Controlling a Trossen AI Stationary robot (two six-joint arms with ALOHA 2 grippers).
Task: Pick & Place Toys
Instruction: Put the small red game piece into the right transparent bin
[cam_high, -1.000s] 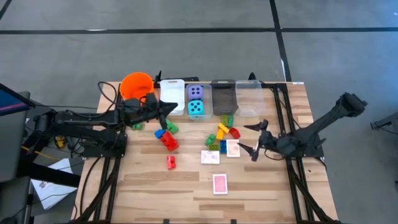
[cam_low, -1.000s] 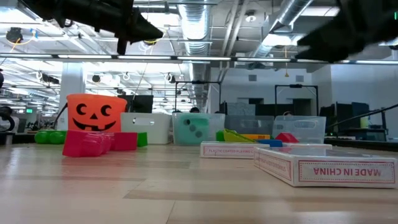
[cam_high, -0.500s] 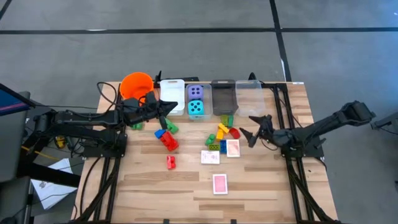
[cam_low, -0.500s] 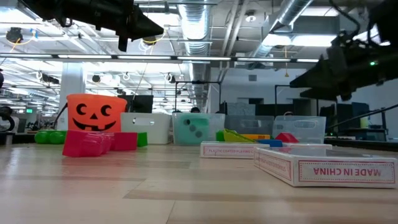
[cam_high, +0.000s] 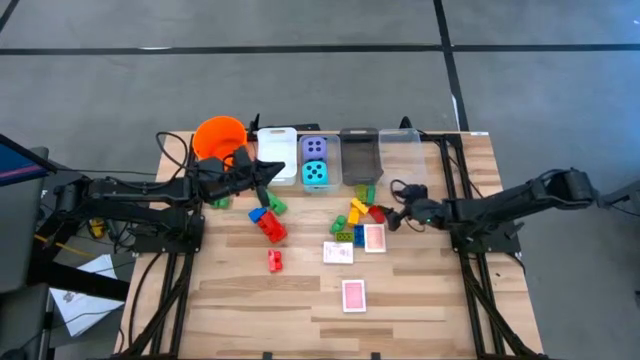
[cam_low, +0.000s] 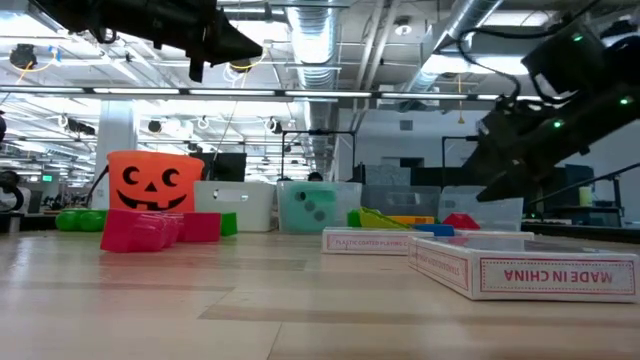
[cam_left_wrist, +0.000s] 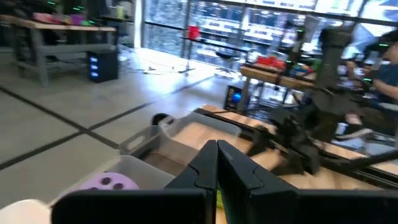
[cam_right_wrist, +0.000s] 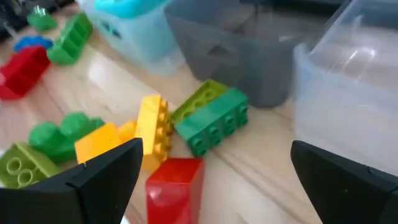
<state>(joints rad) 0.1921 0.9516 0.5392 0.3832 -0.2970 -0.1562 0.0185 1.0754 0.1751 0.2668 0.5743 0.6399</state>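
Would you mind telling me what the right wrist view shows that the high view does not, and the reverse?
Only the right wrist view shows the studs on the green brick, the yellow brick and the red brick, framed by the open right hand's fingers.

Only the high view shows the whole table, the orange bucket, two pink-backed card packs and a white one, and the shut left hand near the bins.

Both show the brick cluster, the teal die in its bin, and the empty clear bin.

The wooden surface (cam_high: 230, 290) carries an orange bucket (cam_high: 218, 136), clear bins (cam_high: 400, 158), scattered bricks (cam_high: 270, 226) mid-frame, and three card packs (cam_high: 354, 295) lower centre.
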